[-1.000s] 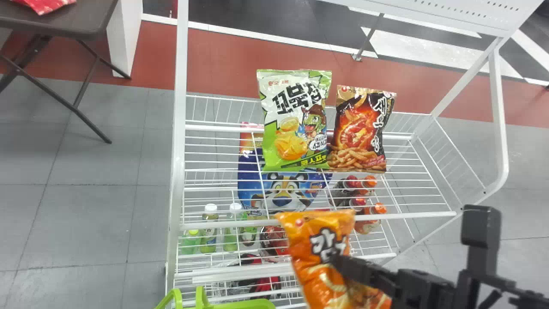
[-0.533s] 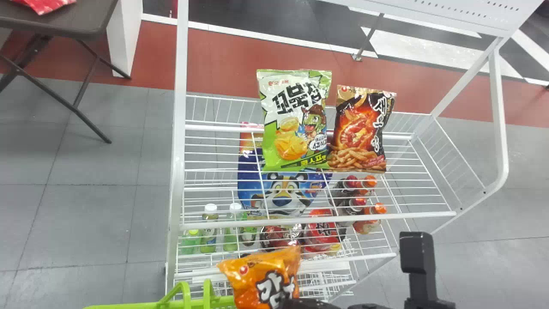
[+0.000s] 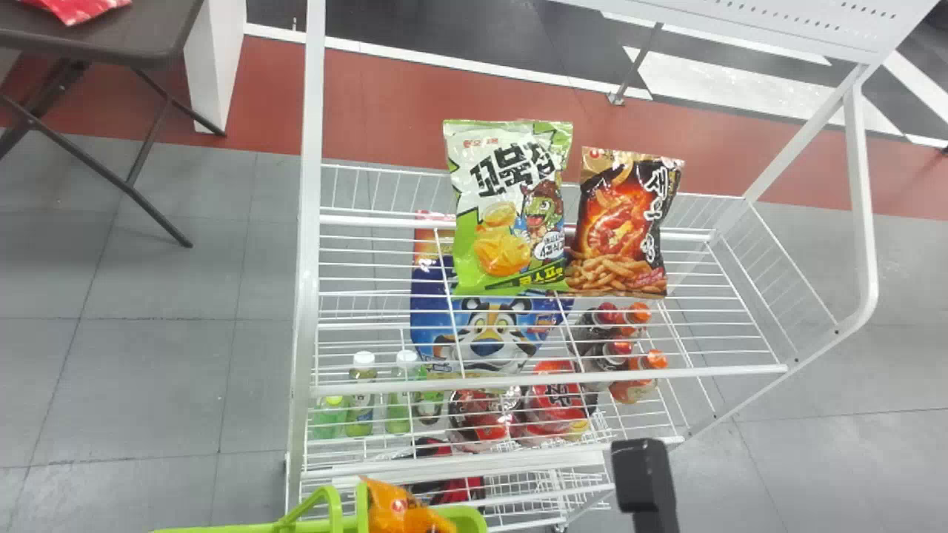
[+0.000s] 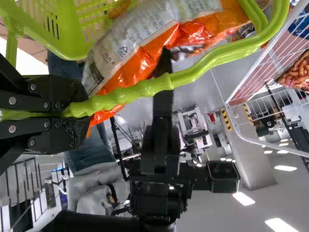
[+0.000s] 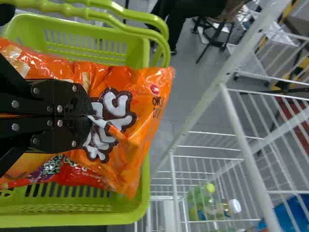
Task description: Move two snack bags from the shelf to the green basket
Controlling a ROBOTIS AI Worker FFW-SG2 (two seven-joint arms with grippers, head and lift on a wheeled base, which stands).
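Orange snack bag (image 5: pixel 154 96), clamped in the right jaws (image 5: pixel 91 116), over the green basket (image 5: pixel 72 221) | left jaws (image 4: pixel 81 107) clamped on its handle (image 4: pixel 145 88) | a red bag (image 5: pixel 72 176) apparently already lies inside | remaining: lowering and release of the orange one, probably the second

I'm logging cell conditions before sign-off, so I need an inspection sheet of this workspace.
Surface: white wire shelf, holding a green-and-white bag and a black-and-red bag.
Job's things: orange snack bag over green basket.
Clutter: bottles and a blue package lower down.
End effectors: left end effector shut on basket handle; right end effector shut on orange snack bag.
Cables: cannot tell among background equipment.
Surroundings: dark table bearing red packet.
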